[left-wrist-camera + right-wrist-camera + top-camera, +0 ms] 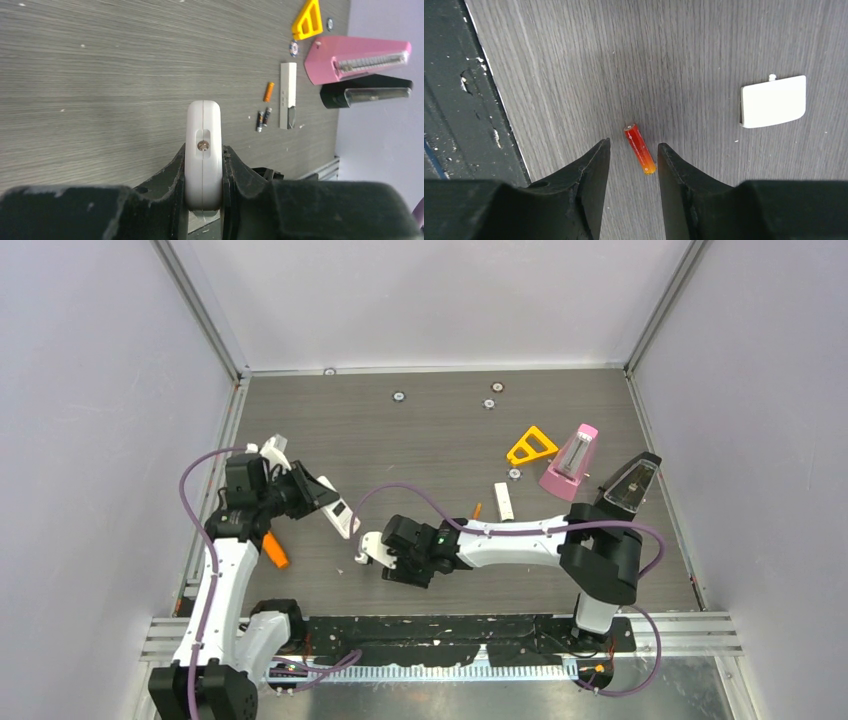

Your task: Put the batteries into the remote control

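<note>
My left gripper is shut on the white remote control, seen end-on between the jaws; it is held off the table at the left. My right gripper is open and low over the table, with an orange-red battery lying on the wood between its fingertips, close to the right finger. Farther right on the table lie another orange battery and two dark batteries side by side. A white battery cover lies flat near the right gripper.
A white bar lies by the batteries, with a pink metronome, a black metronome and a yellow triangle beyond. A big orange stick lies by the left arm. A black strip borders the table's near edge.
</note>
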Controlling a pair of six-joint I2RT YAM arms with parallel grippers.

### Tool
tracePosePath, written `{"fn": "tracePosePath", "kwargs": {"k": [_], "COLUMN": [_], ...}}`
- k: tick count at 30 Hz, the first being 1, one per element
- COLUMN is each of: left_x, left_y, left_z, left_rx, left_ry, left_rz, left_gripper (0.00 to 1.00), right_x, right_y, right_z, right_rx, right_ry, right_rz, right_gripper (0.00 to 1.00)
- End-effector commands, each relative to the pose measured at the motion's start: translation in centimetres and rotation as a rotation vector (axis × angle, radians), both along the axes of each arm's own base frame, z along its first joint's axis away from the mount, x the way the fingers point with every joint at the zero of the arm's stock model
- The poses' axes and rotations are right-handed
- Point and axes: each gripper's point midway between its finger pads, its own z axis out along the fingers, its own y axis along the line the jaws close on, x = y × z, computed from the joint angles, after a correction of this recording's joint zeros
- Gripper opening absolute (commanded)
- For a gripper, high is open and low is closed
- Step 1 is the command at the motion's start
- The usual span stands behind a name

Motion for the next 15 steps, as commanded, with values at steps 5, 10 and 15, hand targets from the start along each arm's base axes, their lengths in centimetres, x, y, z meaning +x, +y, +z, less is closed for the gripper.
{"fn": "tracePosePath", "kwargs": {"k": [5, 10, 15], "left_x": [0.7, 0.7, 0.8], "left_y": [2.4, 2.5, 2.8], "left_z": [0.7, 0.4, 0.3], "left_rx": [0.105, 0.115, 0.132], "left_ry": [-0.052, -0.046, -0.044], "left_rz": [0.095, 0.094, 0.1], "left_gripper": [0.0, 0.0, 0.0], "right_x": [0.7, 1.1, 2.2], "right_y": [1.6, 1.1, 0.0], "right_z": [-0.5, -1.5, -1.5], "right_rx": [-0.001, -0.031, -0.06], "right_ry": [0.001, 0.008, -0.032], "right_rz": [-0.007, -0.041, -0.088], "right_gripper": [0.46, 0.38, 0.42]}}
